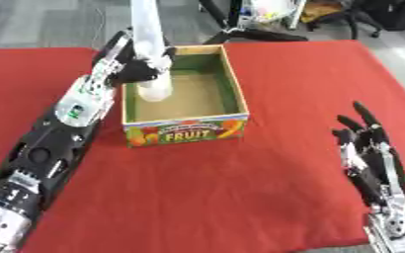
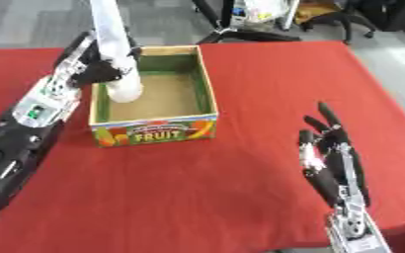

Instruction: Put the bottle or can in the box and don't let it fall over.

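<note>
A tall white bottle point(image 1: 148, 39) is held upright with its base down over the left half of the cardboard fruit box point(image 1: 187, 129). My left hand point(image 1: 130, 66) is curled round the bottle's lower part, reaching over the box's left wall. The base does not yet touch the box floor. The box is open-topped with green inner walls and a "FRUIT" label on its front. My right hand point(image 1: 372, 150) rests open at the lower right, fingers pointing up, well away from the box.
The box sits on a red tablecloth point(image 1: 240, 188). Grey floor and black chair legs point(image 1: 258, 33) lie beyond the table's far edge. My left forearm point(image 1: 46, 148) runs along the left side of the table.
</note>
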